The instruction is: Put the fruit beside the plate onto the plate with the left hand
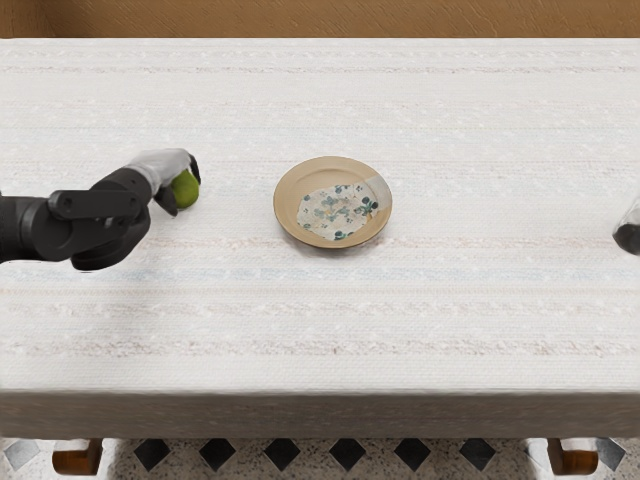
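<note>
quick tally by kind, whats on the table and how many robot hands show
green fruit: 1
plate: 1
hands: 2, left hand gripping the fruit, right hand at the picture's right edge
total: 4

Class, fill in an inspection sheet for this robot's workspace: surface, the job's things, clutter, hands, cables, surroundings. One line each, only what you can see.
Surface: table under a pale, faintly striped cloth.
Job's things: green fruit held left of the plate, apart from it; the plate has a tan rim and a flowered middle, with nothing on it.
Clutter: nothing seen.
Hands: left hand closed on the green fruit; right hand only a sliver at the right edge, state unreadable.
Cables: nothing seen.
Surroundings: brown wall behind; diamond-patterned floor and wooden legs below the front edge.
</note>
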